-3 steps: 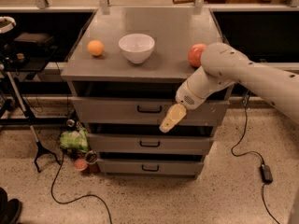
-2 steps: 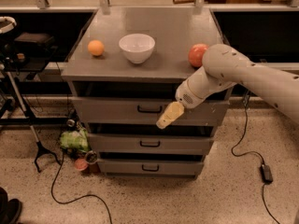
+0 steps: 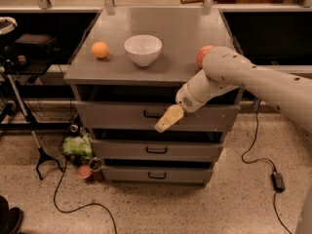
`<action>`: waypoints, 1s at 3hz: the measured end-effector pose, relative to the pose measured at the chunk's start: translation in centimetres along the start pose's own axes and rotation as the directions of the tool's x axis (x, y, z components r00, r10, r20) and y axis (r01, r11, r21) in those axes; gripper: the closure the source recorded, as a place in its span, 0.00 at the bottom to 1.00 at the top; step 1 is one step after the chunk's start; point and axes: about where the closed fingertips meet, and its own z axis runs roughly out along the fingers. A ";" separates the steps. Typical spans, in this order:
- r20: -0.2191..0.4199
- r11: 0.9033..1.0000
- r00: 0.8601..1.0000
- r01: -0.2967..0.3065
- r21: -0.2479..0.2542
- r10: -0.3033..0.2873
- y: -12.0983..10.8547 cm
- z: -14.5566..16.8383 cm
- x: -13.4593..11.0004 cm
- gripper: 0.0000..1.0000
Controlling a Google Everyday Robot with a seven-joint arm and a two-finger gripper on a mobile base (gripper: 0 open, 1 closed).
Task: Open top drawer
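Note:
The top drawer (image 3: 112,115) is a wide grey metal front just under the cabinet top, with a small black bar handle (image 3: 152,114) at its centre. It looks shut or barely out. My gripper (image 3: 165,121), with cream-coloured fingers, hangs from the white arm in front of the drawer face, just right of and slightly below the handle, pointing down-left. Two narrower grey drawers (image 3: 156,150) sit below.
On the cabinet top (image 3: 175,38) are an orange (image 3: 100,49), a white bowl (image 3: 143,49) and a reddish fruit (image 3: 203,55) partly behind my arm. A green bag (image 3: 77,145) and cables lie on the floor at left; a black stand (image 3: 29,130) is beside them.
My gripper has moved left and slightly up along the top drawer's front, closer to its handle. The drawers have not moved.

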 end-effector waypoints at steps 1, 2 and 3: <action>-0.009 0.998 0.998 -0.056 -0.035 0.056 0.1 1.2 -0.5 0.00; -0.007 0.997 0.998 -0.064 -0.037 0.064 0.2 1.0 -0.8 0.00; 0.001 0.986 0.987 -0.160 -0.039 0.160 0.7 1.3 -1.5 0.00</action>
